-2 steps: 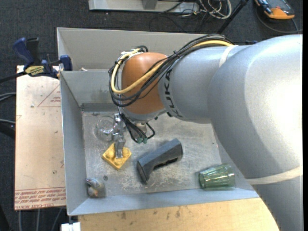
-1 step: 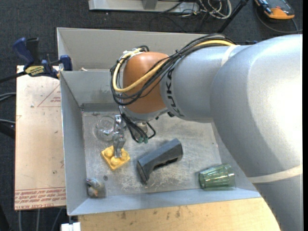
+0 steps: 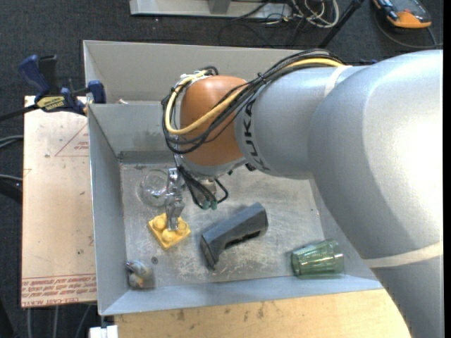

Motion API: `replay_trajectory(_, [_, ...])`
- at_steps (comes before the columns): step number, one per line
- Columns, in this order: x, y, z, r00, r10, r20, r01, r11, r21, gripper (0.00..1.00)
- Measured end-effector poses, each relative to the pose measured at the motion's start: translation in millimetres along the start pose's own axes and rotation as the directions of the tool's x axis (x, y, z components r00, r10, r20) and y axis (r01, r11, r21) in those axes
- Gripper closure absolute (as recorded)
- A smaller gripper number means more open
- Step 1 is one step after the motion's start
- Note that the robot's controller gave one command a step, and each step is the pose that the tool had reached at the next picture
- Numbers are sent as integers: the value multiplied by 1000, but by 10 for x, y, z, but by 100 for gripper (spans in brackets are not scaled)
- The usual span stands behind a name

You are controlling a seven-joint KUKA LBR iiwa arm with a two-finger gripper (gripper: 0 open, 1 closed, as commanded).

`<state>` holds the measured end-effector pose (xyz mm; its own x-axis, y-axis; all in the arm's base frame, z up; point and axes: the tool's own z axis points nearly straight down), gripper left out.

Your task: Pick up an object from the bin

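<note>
Grey bin [image 3: 106,189]; arm [image 3: 303,132] reads KUKA.

Arm [image 3: 366,139] was extended in from the right side of the bin [image 3: 106,203], its big grey link lying across the bin's right half and over its right wall. The wrist, under the orange cover [image 3: 211,129], sat above the rear-centre of the bin floor. Yellow and black cables [image 3: 184,115] looped round the cover on the side facing the bin's left wall. End effector [image 3: 171,217] hung near-vertical below the wrist, tip low over the bin floor, left of bin centre.
</note>
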<state>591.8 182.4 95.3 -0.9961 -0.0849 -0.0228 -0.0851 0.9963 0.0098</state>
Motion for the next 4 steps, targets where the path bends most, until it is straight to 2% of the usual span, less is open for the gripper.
replay_trajectory(1, [617,101,-466,952,306,-18,-306,952,15,0])
replay_trajectory(2, [620,97,-458,952,306,-19,-305,952,16,0])
replay_trajectory(3, [864,31,152,1000,-30,-8,30,1000,3,100])
replay_trajectory(4, [863,31,152,1000,-30,-8,30,1000,2,100])
